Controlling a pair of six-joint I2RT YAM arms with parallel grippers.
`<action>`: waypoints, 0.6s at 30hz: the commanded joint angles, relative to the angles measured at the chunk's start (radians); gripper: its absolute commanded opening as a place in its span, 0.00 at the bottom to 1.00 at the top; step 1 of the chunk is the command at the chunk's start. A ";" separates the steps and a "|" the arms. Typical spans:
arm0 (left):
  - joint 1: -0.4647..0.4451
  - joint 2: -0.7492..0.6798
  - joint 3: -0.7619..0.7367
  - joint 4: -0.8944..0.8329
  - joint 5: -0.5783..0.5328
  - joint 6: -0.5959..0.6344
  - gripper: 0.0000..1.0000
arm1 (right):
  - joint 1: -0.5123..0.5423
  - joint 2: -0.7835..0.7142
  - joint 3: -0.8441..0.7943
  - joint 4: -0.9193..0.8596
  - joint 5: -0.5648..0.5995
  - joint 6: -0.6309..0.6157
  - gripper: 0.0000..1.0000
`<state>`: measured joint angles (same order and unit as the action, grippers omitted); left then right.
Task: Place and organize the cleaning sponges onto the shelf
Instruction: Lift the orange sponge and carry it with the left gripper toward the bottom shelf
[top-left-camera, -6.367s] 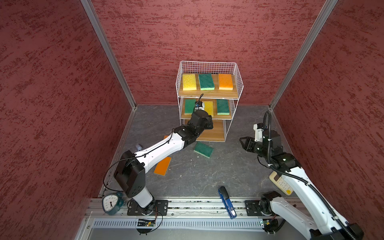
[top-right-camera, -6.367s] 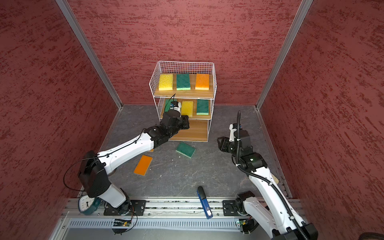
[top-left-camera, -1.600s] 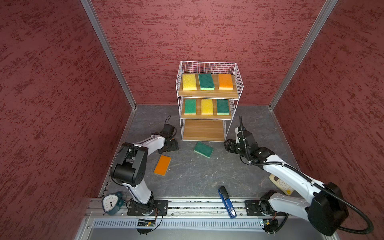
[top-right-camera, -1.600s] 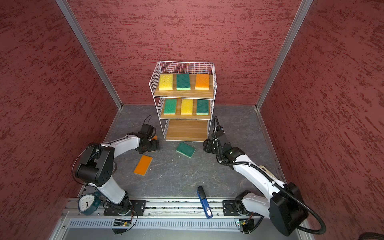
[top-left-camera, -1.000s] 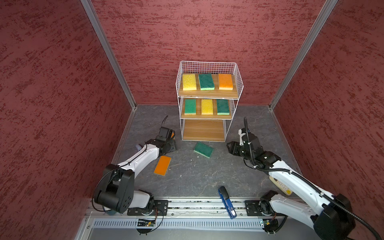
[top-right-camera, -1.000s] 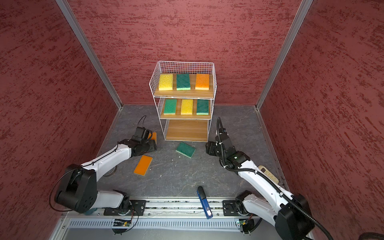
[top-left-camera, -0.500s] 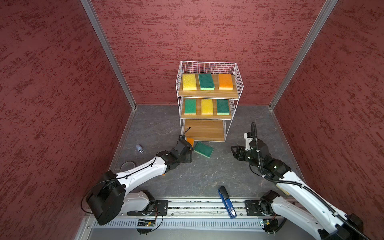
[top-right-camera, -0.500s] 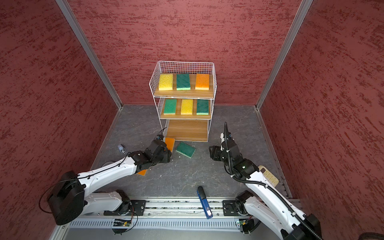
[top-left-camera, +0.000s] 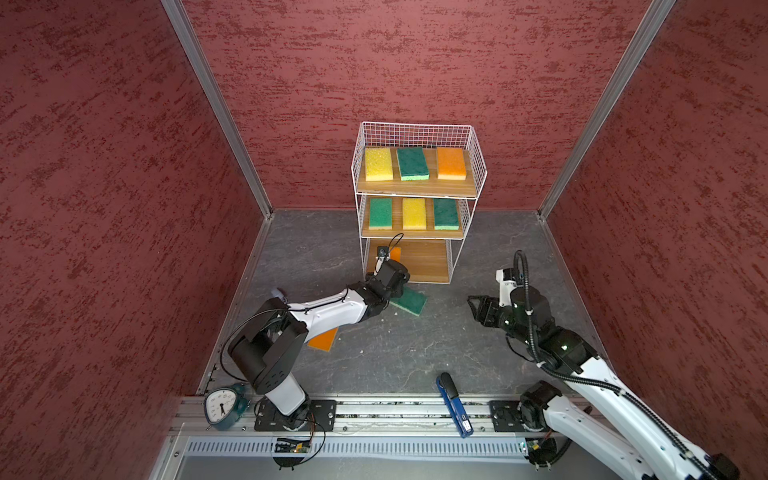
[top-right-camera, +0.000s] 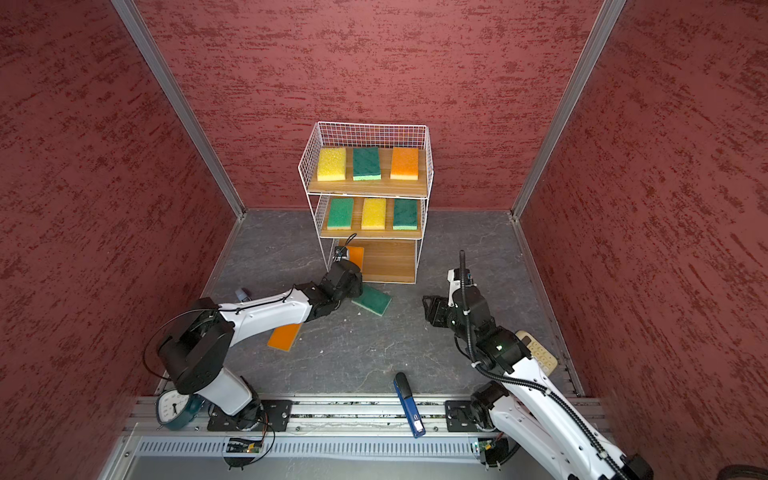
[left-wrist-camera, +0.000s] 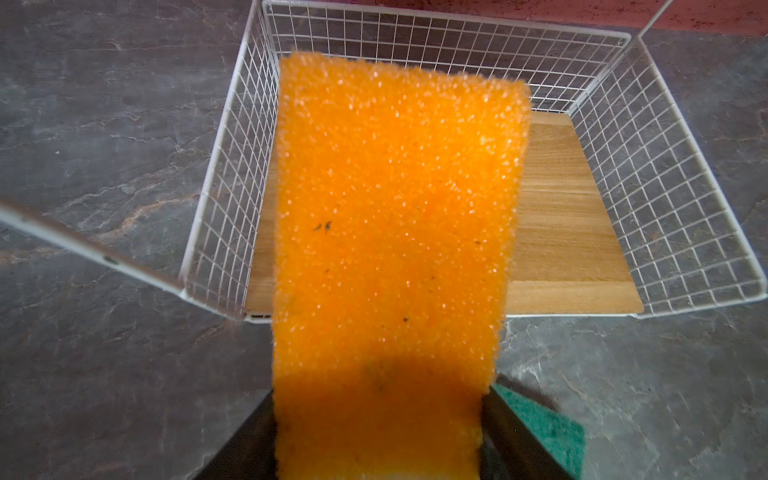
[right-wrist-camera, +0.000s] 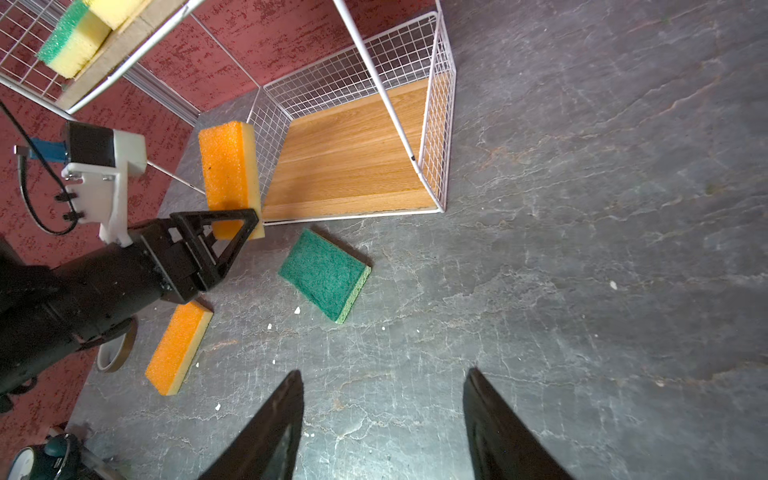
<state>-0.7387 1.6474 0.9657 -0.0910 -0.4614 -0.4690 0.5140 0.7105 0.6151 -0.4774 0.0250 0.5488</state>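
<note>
While loose orange sponge lies on worktop at 7 o'clock, right gripper hangs spread, empty, at 4. Green sponge lies centre. Left gripper pinches held orange sponge by bottom board's left front. Shelf at 12 holds six sponges.

Shelf at back: 3 sponges on top tier, 3 mid, 2 on floor in front
</note>
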 joint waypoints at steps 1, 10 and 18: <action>0.020 0.045 0.035 0.035 -0.050 0.019 0.66 | -0.005 -0.008 -0.014 -0.017 -0.023 -0.011 0.62; 0.052 0.146 0.085 0.072 -0.046 0.046 0.64 | -0.005 -0.009 -0.015 -0.008 -0.037 -0.005 0.62; 0.086 0.199 0.132 0.067 -0.045 0.042 0.65 | -0.005 -0.005 -0.019 -0.004 -0.043 0.002 0.62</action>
<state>-0.6704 1.8343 1.0798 -0.0414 -0.4915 -0.4301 0.5140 0.7109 0.6075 -0.4866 -0.0044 0.5491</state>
